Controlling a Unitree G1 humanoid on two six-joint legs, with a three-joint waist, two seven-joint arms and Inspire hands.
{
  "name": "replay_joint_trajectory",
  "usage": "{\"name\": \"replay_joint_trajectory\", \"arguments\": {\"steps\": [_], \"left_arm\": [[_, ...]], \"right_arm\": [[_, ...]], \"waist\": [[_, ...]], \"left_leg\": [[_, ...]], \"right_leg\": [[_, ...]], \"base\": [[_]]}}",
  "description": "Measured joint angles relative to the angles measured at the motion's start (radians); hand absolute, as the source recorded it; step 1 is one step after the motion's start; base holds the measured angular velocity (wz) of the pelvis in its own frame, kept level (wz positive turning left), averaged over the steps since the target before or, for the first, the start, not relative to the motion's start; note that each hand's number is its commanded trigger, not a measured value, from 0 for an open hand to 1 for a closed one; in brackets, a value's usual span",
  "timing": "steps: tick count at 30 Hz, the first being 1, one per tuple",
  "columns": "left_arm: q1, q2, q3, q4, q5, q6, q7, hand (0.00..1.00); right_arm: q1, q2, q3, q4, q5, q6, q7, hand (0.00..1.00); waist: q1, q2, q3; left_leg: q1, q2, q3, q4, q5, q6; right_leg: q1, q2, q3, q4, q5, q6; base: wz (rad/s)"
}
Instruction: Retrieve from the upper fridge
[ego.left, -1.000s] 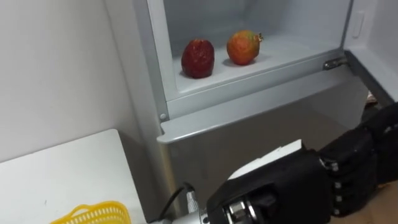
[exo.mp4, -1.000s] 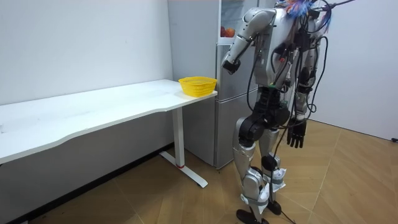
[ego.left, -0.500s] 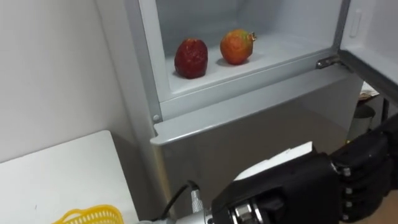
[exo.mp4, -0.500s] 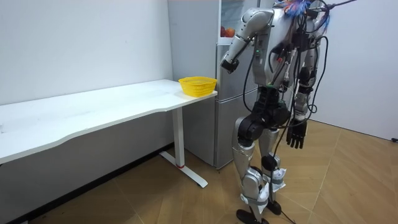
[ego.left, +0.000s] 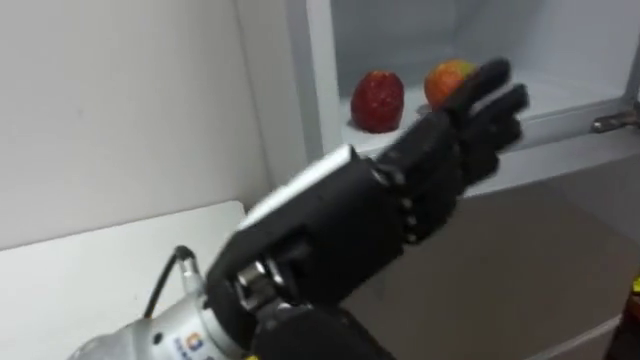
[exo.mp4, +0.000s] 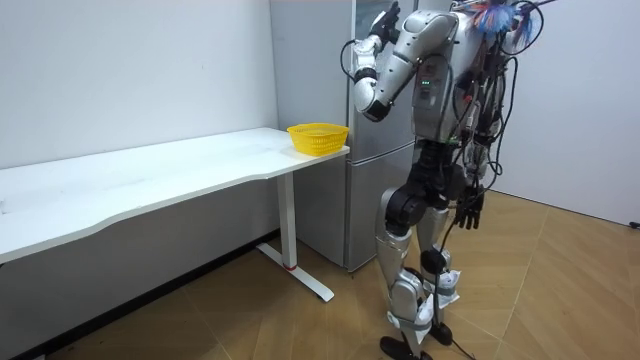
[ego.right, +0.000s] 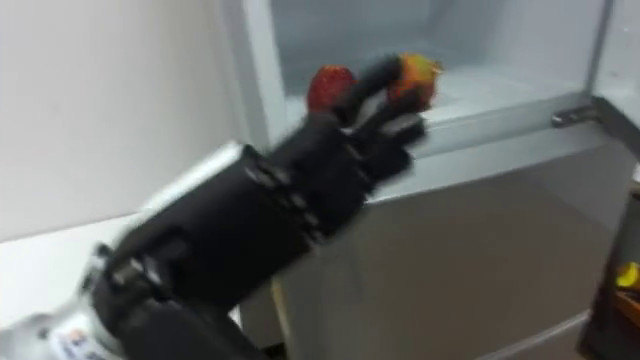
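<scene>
Robot stands upright on the wooden floor (exo.mp4: 250, 320), facing the grey fridge (exo.mp4: 366, 200), with a white table (exo.mp4: 150, 180) at the room view's left.

The left arm is raised to the open upper fridge compartment (ego.left: 570, 60). The left hand (ego.left: 400, 190) has its back to the camera. Its fingers (ego.left: 488, 92) are straight and slightly spread, reaching toward the shelf and holding nothing.

2 fruits sit on the shelf floor near the front edge:
- A red fruit (ego.left: 378, 100) is on the left, clear of the hand in the left eye view. In the right eye view a finger crosses it.
- An orange-red fruit (ego.left: 447, 80) is just beside it on the right. The fingertips partly cover it in both eye views. Cannot tell if they touch it or only sit in front of it.

Both fruits are upright on the shelf and not gripped.

In the room view the right hand (exo.mp4: 470, 210) hangs low beside the hip with loose fingers pointing down, nothing in it.

A yellow basket (exo.mp4: 318, 137) sits on the table corner nearest the fridge, well below the raised hand. A metal hinge (ego.left: 612, 122) shows at the right end of the compartment's lower frame. A plain white wall (ego.left: 120, 100) is left of the fridge.
</scene>
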Motion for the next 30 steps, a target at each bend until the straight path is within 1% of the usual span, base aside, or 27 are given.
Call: {"name": "replay_joint_trajectory", "arguments": {"steps": [1, 2, 3, 4, 6, 7, 9, 10, 12, 13, 15, 16, 17, 18, 19, 20, 21, 22, 23, 24, 25, 26, 27, 28, 30], "left_arm": [[0.005, 0.000, 0.004, 0.000, 0.000, -0.009, 0.002, 0.00], [0.011, -0.002, 0.007, 0.000, 0.003, -0.014, 0.010, 0.00], [0.014, -0.002, 0.013, 0.000, 0.019, -0.015, 0.018, 0.00], [0.016, -0.001, 0.018, 0.000, 0.027, -0.015, 0.026, 0.00], [0.036, -0.002, 0.054, -0.004, 0.066, -0.028, 0.072, 0.00], [0.042, -0.001, 0.071, -0.010, 0.080, -0.029, 0.087, 0.00], [0.075, -0.001, 0.167, -0.025, 0.132, -0.039, 0.146, 0.00], [0.079, -0.001, 0.191, -0.025, 0.149, -0.044, 0.167, 0.00], [0.107, -0.001, 0.274, -0.027, 0.195, -0.073, 0.249, 0.00], [0.118, -0.002, 0.296, -0.028, 0.216, -0.081, 0.268, 0.00], [0.183, -0.005, 0.414, -0.032, 0.279, -0.098, 0.339, 0.00], [0.201, -0.006, 0.443, -0.031, 0.281, -0.101, 0.364, 0.00], [0.249, -0.014, 0.502, -0.030, 0.296, -0.118, 0.421, 0.00], [0.295, -0.030, 0.552, -0.027, 0.322, -0.127, 0.478, 0.00], [0.322, -0.038, 0.577, -0.027, 0.337, -0.131, 0.510, 0.00], [0.375, -0.048, 0.623, -0.020, 0.343, -0.139, 0.575, 0.00], [0.426, -0.048, 0.658, 0.015, 0.340, -0.160, 0.630, 0.00], [0.449, -0.049, 0.672, 0.037, 0.343, -0.165, 0.656, 0.00], [0.482, -0.055, 0.689, 0.086, 0.344, -0.164, 0.712, 0.00], [0.508, -0.067, 0.708, 0.137, 0.344, -0.164, 0.766, 0.00], [0.521, -0.073, 0.716, 0.164, 0.342, -0.164, 0.793, 0.00], [0.553, -0.088, 0.726, 0.222, 0.338, -0.164, 0.839, 0.00], [0.578, -0.098, 0.728, 0.297, 0.334, -0.163, 0.884, 0.00], [0.586, -0.102, 0.727, 0.337, 0.332, -0.161, 0.904, 0.00], [0.599, -0.128, 0.720, 0.506, 0.333, -0.158, 0.971, 0.00]], "right_arm": [[-0.001, 0.000, 0.000, 0.000, -0.001, -0.001, -0.003, 0.00], [-0.003, 0.000, 0.000, -0.004, -0.001, -0.004, -0.012, 0.00], [-0.004, 0.000, -0.001, -0.003, -0.001, -0.013, -0.024, 0.00], [-0.005, 0.001, 0.000, -0.003, -0.001, -0.016, -0.029, 0.00], [-0.003, 0.006, -0.001, 0.001, -0.013, -0.030, -0.059, 0.00], [-0.002, 0.007, -0.001, 0.000, -0.026, -0.032, -0.067, 0.00], [0.009, 0.014, -0.012, -0.006, -0.073, -0.031, -0.085, 0.00], [0.015, 0.015, -0.013, -0.006, -0.081, -0.031, -0.091, 0.00], [0.043, 0.020, -0.025, -0.007, -0.085, -0.031, -0.103, 0.00], [0.051, 0.021, -0.040, -0.007, -0.090, -0.031, -0.103, 0.00], [0.075, 0.029, -0.093, -0.021, -0.097, -0.031, -0.108, 0.00], [0.085, 0.032, -0.103, -0.030, -0.099, -0.032, -0.111, 0.00], [0.094, 0.034, -0.120, -0.034, -0.102, -0.030, -0.116, 0.00], [0.104, 0.036, -0.128, -0.036, -0.101, -0.030, -0.128, 0.00], [0.105, 0.037, -0.132, -0.036, -0.101, -0.031, -0.134, 0.00], [0.113, 0.040, -0.144, -0.036, -0.103, -0.031, -0.140, 0.00], [0.117, 0.042, -0.161, -0.041, -0.105, -0.032, -0.146, 0.00], [0.121, 0.042, -0.166, -0.048, -0.106, -0.032, -0.148, 0.00], [0.128, 0.042, -0.168, -0.060, -0.110, -0.031, -0.155, 0.00], [0.127, 0.044, -0.167, -0.061, -0.117, -0.029, -0.160, 0.00], [0.125, 0.045, -0.167, -0.064, -0.118, -0.029, -0.162, 0.00], [0.125, 0.047, -0.163, -0.080, -0.118, -0.022, -0.168, 0.00], [0.125, 0.048, -0.158, -0.098, -0.117, -0.013, -0.170, 0.00], [0.124, 0.048, -0.155, -0.107, -0.117, -0.008, -0.169, 0.00], [0.120, 0.048, -0.155, -0.128, -0.124, -0.005, -0.165, 0.00]], "waist": [[0.000, -0.002, 0.0012], [0.011, -0.003, 0.0013], [0.022, -0.002, 0.0016], [0.023, -0.002, 0.0022], [0.037, 0.005, 0.0012], [0.041, 0.007, 0.0019], [0.052, 0.010, 0.0012], [0.054, 0.010, 0.0011], [0.071, 0.010, 0.0013], [0.076, 0.010, 0.0013], [0.091, 0.008, 0.0009], [0.100, 0.008, 0.0009], [0.113, 0.006, 0.0016], [0.133, 0.004, 0.0015], [0.136, 0.002, 0.0012], [0.138, -0.003, 0.0020], [0.143, -0.007, 0.0041], [0.147, -0.008, 0.0048], [0.155, -0.007, 0.0061], [0.173, -0.010, 0.0079], [0.180, -0.011, 0.0084], [0.188, -0.013, 0.0084], [0.187, -0.013, 0.0087], [0.188, -0.013, 0.0090], [0.187, -0.015, 0.0093]], "left_leg": [[0.002, 0.000, -0.004, 0.001, 0.000, 0.000], [0.006, 0.000, -0.008, 0.001, 0.000, 0.000], [0.010, 0.000, -0.009, 0.000, 0.000, 0.000], [0.013, 0.000, -0.012, 0.000, 0.000, 0.000], [0.016, 0.000, -0.018, -0.002, -0.002, -0.003], [0.015, 0.001, -0.018, -0.005, -0.002, -0.003], [0.017, 0.001, -0.020, -0.011, 0.001, -0.007], [0.017, 0.001, -0.023, -0.010, 0.001, -0.008], [0.017, 0.001, -0.028, -0.010, 0.003, -0.011], [0.016, 0.001, -0.030, -0.010, 0.003, -0.011], [0.016, 0.001, -0.036, -0.012, 0.005, -0.013], [0.016, 0.001, -0.036, -0.015, 0.005, -0.014], [0.015, 0.001, -0.037, -0.016, 0.005, -0.015], [0.016, 0.001, -0.037, -0.015, 0.005, -0.016], [0.016, 0.001, -0.038, -0.014, 0.005, -0.016], [0.015, 0.000, -0.047, -0.010, 0.005, -0.017], [0.017, -0.002, -0.058, -0.010, 0.005, -0.017], [0.020, -0.003, -0.064, -0.008, 0.005, -0.017], [0.024, -0.005, -0.073, -0.008, 0.005, -0.017], [0.027, -0.008, -0.079, -0.015, 0.006, -0.018], [0.027, -0.008, -0.081, -0.015, 0.006, -0.018], [0.026, -0.010, -0.090, -0.015, 0.006, -0.018], [0.024, -0.011, -0.095, -0.015, 0.006, -0.018], [0.023, -0.012, -0.096, -0.014, 0.006, -0.018], [0.028, -0.013, -0.106, -0.014, 0.006, -0.018]], "right_leg": [[0.004, -0.001, -0.004, -0.002, 0.000, 0.000], [0.008, -0.001, -0.009, 0.001, 0.000, 0.000], [0.013, -0.001, -0.018, 0.001, 0.000, 0.000], [0.018, -0.002, -0.020, 0.000, 0.000, 0.000], [0.023, -0.001, -0.023, 0.001, 0.000, 0.000], [0.022, -0.001, -0.030, 0.001, 0.000, 0.000], [0.022, -0.001, -0.039, 0.002, -0.001, -0.003], [0.023, -0.001, -0.043, 0.002, -0.002, -0.003], [0.022, 0.000, -0.049, 0.002, -0.003, -0.005], [0.022, 0.000, -0.050, 0.003, -0.003, -0.006], [0.023, -0.001, -0.070, 0.003, -0.006, -0.009], [0.023, -0.001, -0.071, 0.003, -0.007, -0.010], [0.023, -0.002, -0.077, 0.002, -0.009, -0.013], [0.022, -0.002, -0.077, 0.001, -0.011, -0.014], [0.022, -0.002, -0.078, 0.001, -0.012, -0.014], [0.024, -0.004, -0.090, 0.002, -0.014, -0.014], [0.032, -0.006, -0.103, 0.002, -0.017, -0.014], [0.037, -0.007, -0.107, 0.001, -0.019, -0.014], [0.042, -0.009, -0.116, 0.002, -0.022, -0.013], [0.042, -0.010, -0.117, 0.003, -0.026, -0.012], [0.042, -0.010, -0.116, 0.003, -0.026, -0.012], [0.043, -0.010, -0.116, 0.002, -0.027, -0.013], [0.043, -0.009, -0.118, 0.001, -0.028, -0.012], [0.044, -0.010, -0.120, 0.001, -0.028, -0.012], [0.052, -0.012, -0.133, 0.001, -0.028, -0.011]], "base": [[0.17], [0.10], [0.09], [0.09], [0.06], [0.00], [0.02], [0.07], [0.06], [0.04], [0.03], [0.00], [-0.06], [0.00], [0.10], [0.24], [0.28], [0.26], [0.19], [0.12], [0.05], [0.09], [0.12], [0.14], [0.09]]}}
